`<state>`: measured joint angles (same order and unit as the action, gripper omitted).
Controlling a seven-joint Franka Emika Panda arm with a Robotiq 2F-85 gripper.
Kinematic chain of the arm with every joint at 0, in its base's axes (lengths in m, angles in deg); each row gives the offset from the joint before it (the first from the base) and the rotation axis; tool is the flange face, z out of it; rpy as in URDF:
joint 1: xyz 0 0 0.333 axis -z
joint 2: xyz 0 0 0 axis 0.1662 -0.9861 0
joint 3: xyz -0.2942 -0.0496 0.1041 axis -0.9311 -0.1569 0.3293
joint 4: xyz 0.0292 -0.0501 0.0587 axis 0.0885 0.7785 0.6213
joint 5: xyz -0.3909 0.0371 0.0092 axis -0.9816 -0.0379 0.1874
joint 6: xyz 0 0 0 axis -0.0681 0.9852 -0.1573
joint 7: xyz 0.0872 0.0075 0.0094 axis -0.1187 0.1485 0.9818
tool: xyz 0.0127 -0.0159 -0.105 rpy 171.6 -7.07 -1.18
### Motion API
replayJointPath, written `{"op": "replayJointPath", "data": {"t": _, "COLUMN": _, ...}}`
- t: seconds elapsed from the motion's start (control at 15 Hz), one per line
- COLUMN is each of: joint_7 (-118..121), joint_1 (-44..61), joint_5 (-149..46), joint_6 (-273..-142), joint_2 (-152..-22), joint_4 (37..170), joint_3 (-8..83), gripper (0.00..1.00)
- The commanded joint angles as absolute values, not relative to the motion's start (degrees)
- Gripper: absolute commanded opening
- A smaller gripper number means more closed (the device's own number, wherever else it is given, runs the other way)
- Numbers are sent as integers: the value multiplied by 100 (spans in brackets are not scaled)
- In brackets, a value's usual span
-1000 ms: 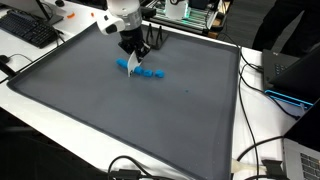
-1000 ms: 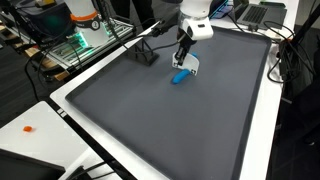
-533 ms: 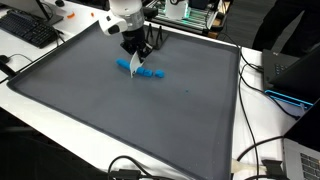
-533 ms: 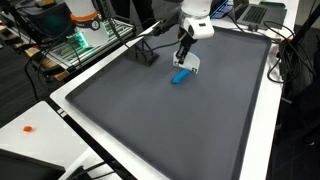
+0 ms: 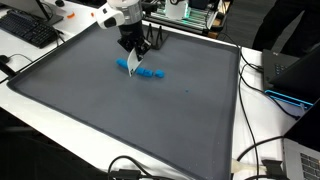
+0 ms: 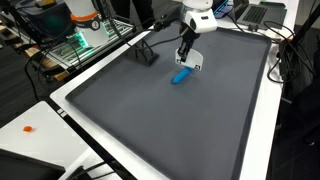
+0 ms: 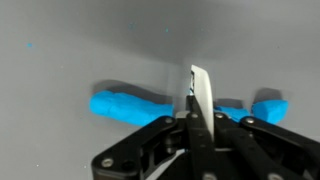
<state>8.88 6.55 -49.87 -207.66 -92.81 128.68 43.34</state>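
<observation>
My gripper (image 5: pixel 133 58) (image 6: pixel 187 58) (image 7: pixel 191 120) is shut on a thin white blade-like piece (image 7: pixel 200 92) that points down at the grey mat (image 5: pixel 120 110) (image 6: pixel 170 120). Just under its tip lies a blue strip of soft material (image 5: pixel 145 72) (image 6: pixel 181 76). In the wrist view the strip shows as a long blue part (image 7: pixel 128 105) left of the blade and two smaller blue bits (image 7: pixel 268 108) to the right. The white piece (image 5: pixel 136 66) (image 6: pixel 193 66) hangs just above the blue strip; whether they touch I cannot tell.
The mat has a raised black rim (image 5: pixel 243 90) on a white table. A keyboard (image 5: pixel 28 30) sits at one corner, cables (image 5: pixel 262 160) and a laptop (image 5: pixel 290 70) along one side. A small black stand (image 6: pixel 146 52) sits on the mat near the arm.
The arm has shifted slightly above the blue strip, with the white piece still in the jaws. The blue strip has not moved.
</observation>
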Motion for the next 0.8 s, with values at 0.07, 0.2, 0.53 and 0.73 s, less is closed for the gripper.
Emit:
{"op": "replayJointPath", "data": {"t": 0.07, "joint_7": 838, "joint_1": 701, "joint_5": -5079, "joint_6": -20758, "joint_2": -8981, "joint_4": 13018, "joint_3": 4250, "gripper": 1}}
{"op": "replayJointPath", "data": {"t": 0.2, "joint_7": 838, "joint_1": 724, "joint_5": -5072, "joint_6": -20780, "joint_2": -8920, "joint_4": 13038, "joint_3": 4215, "gripper": 1}}
{"op": "replayJointPath", "data": {"t": 0.53, "joint_7": 819, "joint_1": 794, "joint_5": -5080, "joint_6": -20825, "joint_2": -8895, "joint_4": 13059, "joint_3": 4124, "gripper": 1}}
{"op": "replayJointPath", "data": {"t": 0.73, "joint_7": 842, "joint_1": 839, "joint_5": -5061, "joint_6": -20835, "joint_2": -8940, "joint_4": 13063, "joint_3": 4098, "gripper": 1}}
